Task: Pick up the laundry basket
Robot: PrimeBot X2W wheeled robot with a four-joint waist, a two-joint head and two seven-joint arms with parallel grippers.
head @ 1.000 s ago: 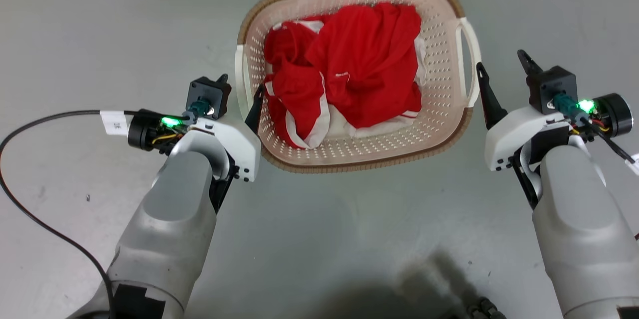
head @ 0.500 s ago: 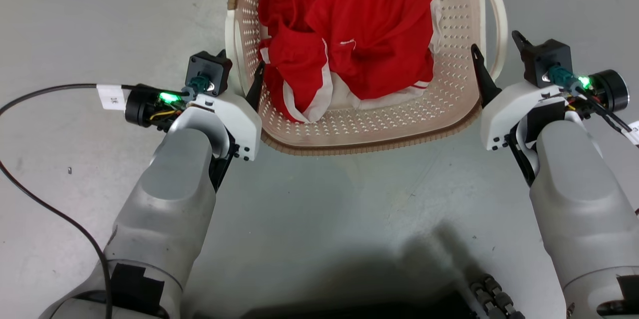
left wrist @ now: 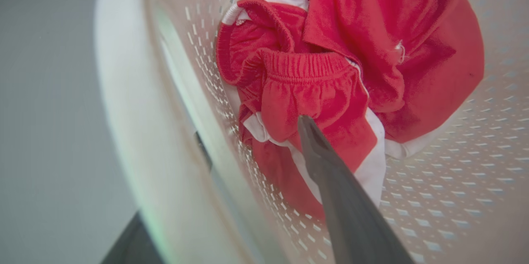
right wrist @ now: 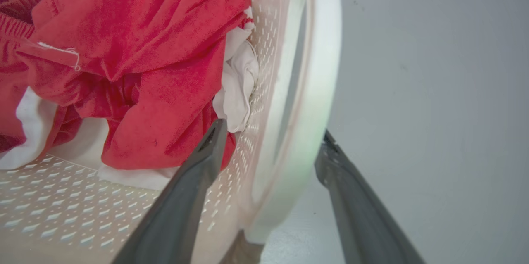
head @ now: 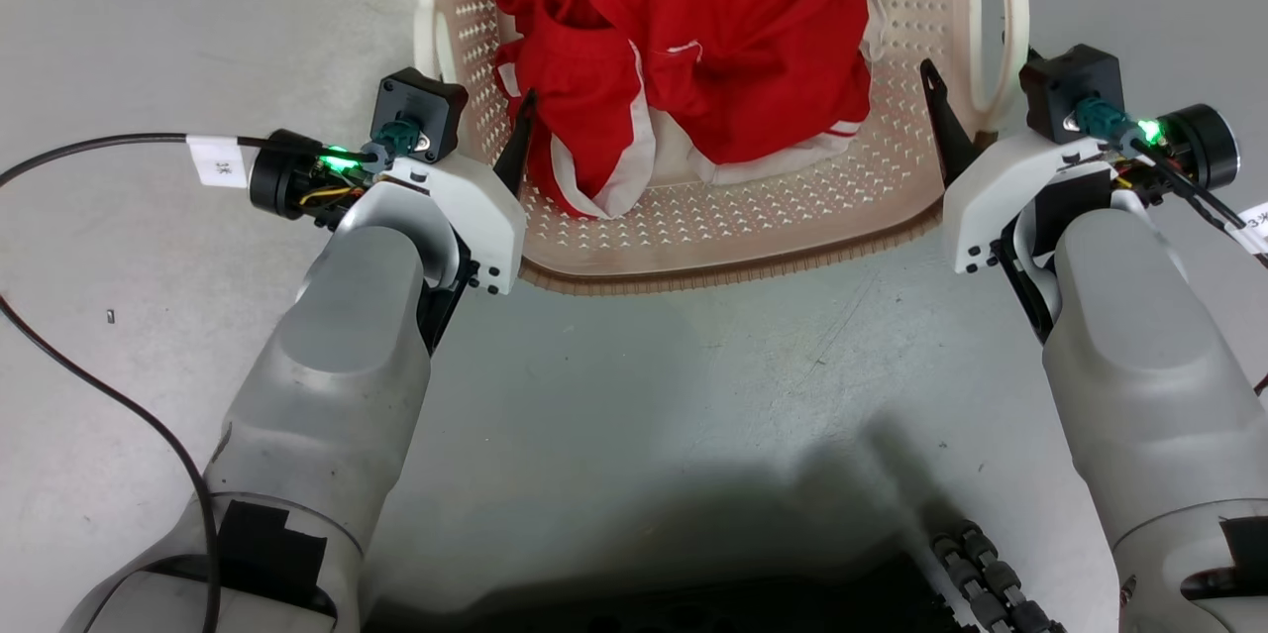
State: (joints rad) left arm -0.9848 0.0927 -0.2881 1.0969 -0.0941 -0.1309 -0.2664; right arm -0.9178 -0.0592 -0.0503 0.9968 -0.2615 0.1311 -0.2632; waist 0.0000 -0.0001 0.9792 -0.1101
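The laundry basket [head: 693, 237], cream perforated plastic with a brown rim, stands on the grey floor at the top centre of the head view, holding red and white clothes [head: 733, 29]. My left gripper [head: 475, 118] is open and straddles the basket's left side: one finger is inside by the clothes, the other outside the white loop handle [left wrist: 124, 90]. My right gripper [head: 981, 93] is open too and straddles the right handle [right wrist: 322, 70], with one finger [right wrist: 194, 181] inside the wall and the other outside, close to the handle.
A black cable [head: 59, 158] with a white tag curves over the floor on the left. My own dark base [head: 693, 603] and its shadow lie along the bottom edge. Bare grey floor surrounds the basket.
The head camera has moved down and the basket sits higher in view. Both grippers have come down at the basket's sides; the right one, earlier beside the handle, now has the handle between its fingers.
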